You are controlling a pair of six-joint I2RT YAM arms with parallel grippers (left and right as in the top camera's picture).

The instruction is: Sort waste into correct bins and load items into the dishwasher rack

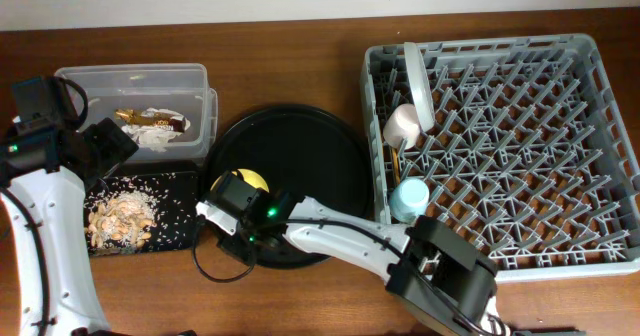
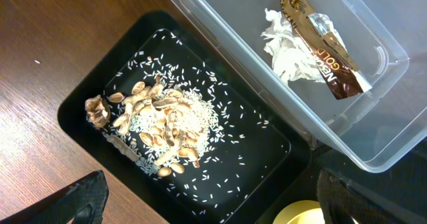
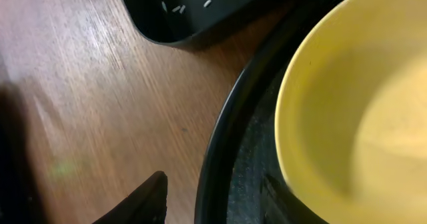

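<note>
The yellow bowl [image 1: 251, 181] sits on the left part of the large round black tray [image 1: 300, 146]. My right gripper [image 1: 228, 226] is partly open at that tray's left edge. In the right wrist view its fingers [image 3: 217, 201] straddle the tray rim [image 3: 227, 151], with the bowl [image 3: 347, 104] just to the right. My left gripper [image 1: 108, 148] is open and empty above the bins [image 2: 213, 207]. The foil wrapper [image 2: 320, 44] lies in the clear tub [image 2: 373, 144]. The food scraps [image 2: 167, 121] lie in the shallow black tray [image 2: 73, 111]. The grey rack [image 1: 520, 246] holds the plate [image 1: 418, 81], pink cup [image 1: 403, 124], blue cup [image 1: 408, 198] and chopsticks [image 1: 396, 161].
White crumpled tissue [image 2: 287, 51] lies beside the wrapper in the tub. Loose rice grains are scattered over the black tray floor. The right arm stretches from the front edge leftward across the round tray's front. Bare wood shows left of the round tray [image 3: 100, 84].
</note>
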